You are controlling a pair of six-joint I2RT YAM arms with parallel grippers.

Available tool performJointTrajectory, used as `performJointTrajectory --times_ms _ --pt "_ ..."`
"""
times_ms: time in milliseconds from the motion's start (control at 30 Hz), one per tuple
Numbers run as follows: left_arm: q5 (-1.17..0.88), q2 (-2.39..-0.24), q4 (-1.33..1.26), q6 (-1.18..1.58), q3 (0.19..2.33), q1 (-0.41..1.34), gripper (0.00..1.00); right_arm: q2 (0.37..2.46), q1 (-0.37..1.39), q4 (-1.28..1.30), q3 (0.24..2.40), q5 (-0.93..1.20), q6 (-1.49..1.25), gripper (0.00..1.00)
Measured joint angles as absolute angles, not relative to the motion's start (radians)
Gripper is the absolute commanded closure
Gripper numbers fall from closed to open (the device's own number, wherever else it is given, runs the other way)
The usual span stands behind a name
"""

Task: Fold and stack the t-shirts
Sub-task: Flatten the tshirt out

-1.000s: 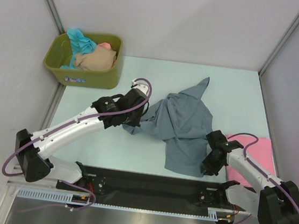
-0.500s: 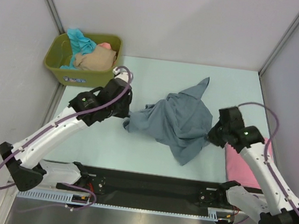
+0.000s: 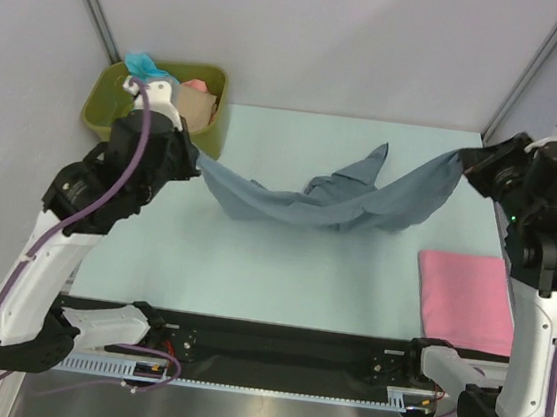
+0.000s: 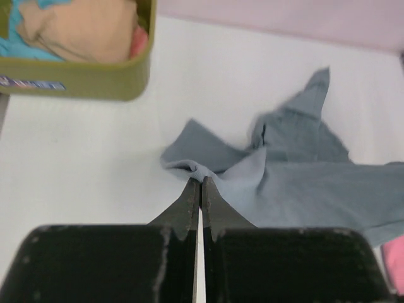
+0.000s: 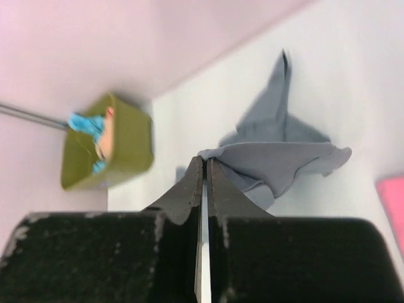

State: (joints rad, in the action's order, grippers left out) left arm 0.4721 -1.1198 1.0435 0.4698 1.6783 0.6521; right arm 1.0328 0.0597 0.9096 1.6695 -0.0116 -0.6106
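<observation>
When viewed from above, shows the grey-blue t-shirt (image 3: 339, 203) strung from left claw (image 3: 197, 163) at 9 o'clock to right claw (image 3: 462, 160) at 2 o'clock, sagging mid-span onto the table (image 3: 282, 269). Places the pink t-shirt (image 3: 460, 295) flat at 4 o'clock. Only at each wrist, makes plain both claws pinched closed on the cloth's edge.

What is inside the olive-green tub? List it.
The olive-green tub holds a crumpled beige shirt on top, a teal shirt beside it and a salmon shirt against the wall. Anything beneath them, and part of the tub's floor, is covered.
</observation>
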Motion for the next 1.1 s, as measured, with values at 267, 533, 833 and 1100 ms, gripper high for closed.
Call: performJointTrajectory --times_ms 267,533,833,1100 --pt "0.624 -1.060 1.036 0.390 1.869 0.647 0.99 1.136 0.016 0.852 1.959 0.027 -0.566 1.00" --pt "0.642 -0.968 0.943 0.256 1.956 0.647 1.00 1.129 0.016 0.693 2.069 0.046 -0.521 1.00" --pt "0.537 -0.857 0.887 0.165 1.931 0.647 1.00 0.958 0.015 0.468 2.012 0.102 -0.477 1.00" --pt "0.647 -0.979 0.942 0.154 1.983 0.647 1.00 1.147 0.015 0.437 2.112 0.125 -0.476 1.00"
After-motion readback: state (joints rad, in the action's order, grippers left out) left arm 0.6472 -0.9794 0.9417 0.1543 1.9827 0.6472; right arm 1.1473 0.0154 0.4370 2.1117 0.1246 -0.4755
